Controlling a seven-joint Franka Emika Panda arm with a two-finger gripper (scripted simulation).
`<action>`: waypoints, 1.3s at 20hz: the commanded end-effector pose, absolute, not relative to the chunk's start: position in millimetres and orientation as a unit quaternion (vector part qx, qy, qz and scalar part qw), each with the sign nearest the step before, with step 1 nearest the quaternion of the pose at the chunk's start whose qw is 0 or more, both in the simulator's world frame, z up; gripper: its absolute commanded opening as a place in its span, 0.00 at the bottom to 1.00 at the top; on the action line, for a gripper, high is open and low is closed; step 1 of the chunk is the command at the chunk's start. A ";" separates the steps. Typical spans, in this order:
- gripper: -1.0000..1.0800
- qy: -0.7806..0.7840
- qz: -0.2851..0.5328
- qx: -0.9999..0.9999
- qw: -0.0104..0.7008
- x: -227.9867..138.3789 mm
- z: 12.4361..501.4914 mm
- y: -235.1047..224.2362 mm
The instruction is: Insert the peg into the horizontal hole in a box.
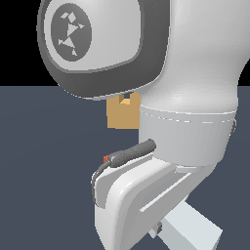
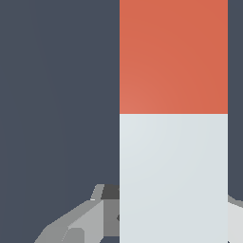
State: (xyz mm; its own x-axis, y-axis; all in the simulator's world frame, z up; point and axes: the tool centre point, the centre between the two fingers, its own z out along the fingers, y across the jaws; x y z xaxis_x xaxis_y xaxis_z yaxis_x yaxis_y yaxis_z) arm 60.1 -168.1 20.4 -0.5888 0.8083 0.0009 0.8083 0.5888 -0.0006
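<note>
The peg [image 2: 173, 118] fills much of the wrist view, its red-orange end on one side and its pale grey-white part on the other. My gripper [image 2: 173, 213] sits around the pale part, with a grey finger [image 2: 80, 223] against each side of the bar, shut on it. In the exterior view only a pale stretch of the peg [image 1: 193, 229] shows, at the lower right beneath my hand, and a small bit of its red-orange end, past the hand's upper left edge. The tan box [image 1: 122, 114] stands farther back, partly covered by my arm. The hole is hidden.
My arm's large white links [image 1: 190, 97] block most of the exterior view. A dark cable [image 1: 129, 154] runs across the hand. The floor [image 1: 44, 171] is plain dark blue-grey.
</note>
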 end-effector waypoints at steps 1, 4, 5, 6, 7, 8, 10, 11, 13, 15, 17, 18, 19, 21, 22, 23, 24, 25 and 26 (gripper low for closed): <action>0.00 -0.891 0.000 -0.453 0.000 60.5 20.7 -168.4; 0.00 -0.891 0.000 -0.453 0.000 60.5 20.7 -168.4; 0.00 -0.891 0.000 -0.453 0.000 60.5 20.7 -168.4; 0.00 -0.891 0.000 -0.453 0.000 60.5 20.7 -168.4; 0.00 -0.891 0.000 -0.453 0.000 60.5 20.7 -168.4; 0.00 -0.891 0.000 -0.453 0.001 60.3 20.2 -168.0; 0.00 -0.891 0.000 -0.454 0.000 59.9 20.6 -167.6; 0.00 -0.891 0.000 -0.455 0.000 59.5 20.9 -167.1; 0.00 -0.889 0.000 -0.458 0.000 58.0 21.9 -165.4; 0.00 -0.887 0.000 -0.462 0.000 55.9 23.3 -162.9; 0.00 -0.884 0.000 -0.467 0.000 53.0 25.3 -159.4; 0.00 -0.882 0.000 -0.470 0.000 51.3 26.5 -157.3; 0.00 -0.880 0.000 -0.474 0.000 49.3 27.9 -154.8; 0.00 -0.876 0.000 -0.483 0.000 44.9 31.0 -149.1; 0.00 -0.873 0.000 -0.488 0.000 42.4 32.9 -145.7; 0.00 -0.870 0.000 -0.493 0.000 39.7 34.9 -142.1; 0.00 -0.867 0.000 -0.499 0.000 36.9 37.0 -138.1; 0.00 -0.863 0.000 -0.505 0.000 34.0 39.3 -133.8; 0.00 -0.859 0.000 -0.512 0.000 30.9 41.7 -129.2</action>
